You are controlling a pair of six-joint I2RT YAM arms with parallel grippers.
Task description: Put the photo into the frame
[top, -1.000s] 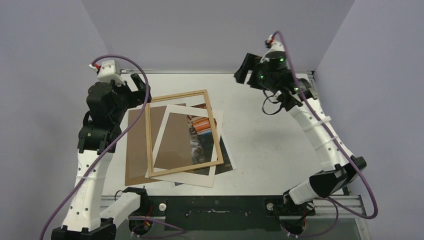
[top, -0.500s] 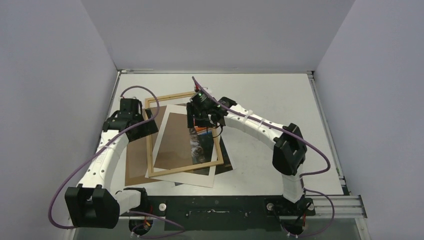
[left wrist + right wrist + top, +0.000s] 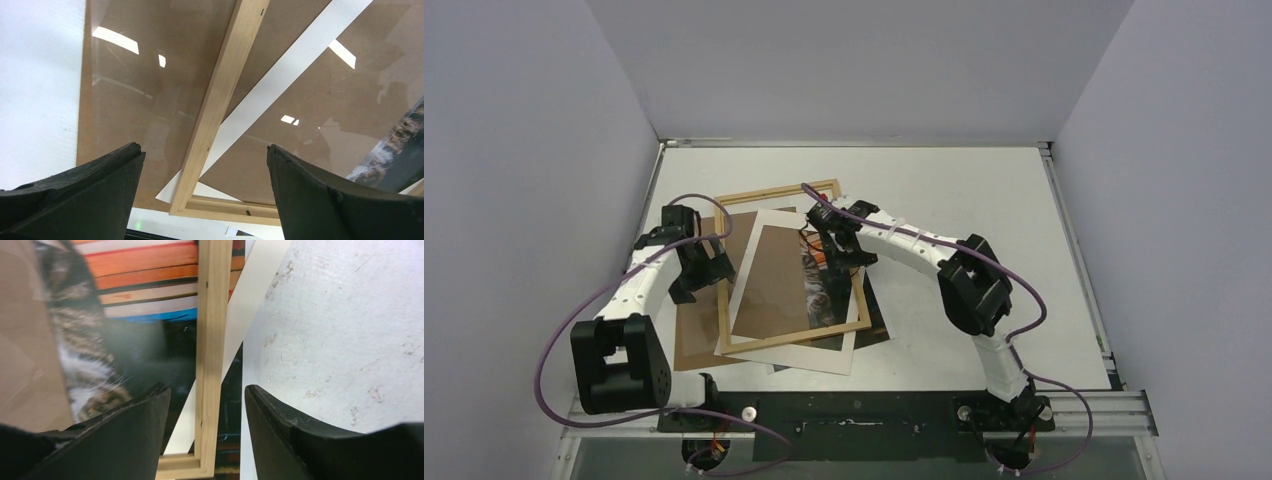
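The light-wood frame (image 3: 799, 336) lies tilted on top of a pile in the middle-left of the table. Through it shows part of the photo (image 3: 826, 290), a tabby cat on coloured books (image 3: 125, 300), also seen at the right edge of the left wrist view (image 3: 395, 155). My left gripper (image 3: 709, 265) is low over the frame's left rail (image 3: 220, 100), its jaws wide apart either side of it (image 3: 205, 155), open. My right gripper (image 3: 849, 255) straddles the right rail (image 3: 210, 340), its jaws narrower (image 3: 207, 395) with a gap on both sides of the wood.
A white mat (image 3: 746, 265) with a rectangular opening lies under the frame and over the photo. A brown backing board (image 3: 692, 330) lies over the photo's left part, sticking out to the left. Bare white table (image 3: 984, 190) stretches to the right and back.
Both arms have come down from raised poses at the table's sides onto the frame's left and right rails. The right jaws have narrowed. The frame and pile have not moved.
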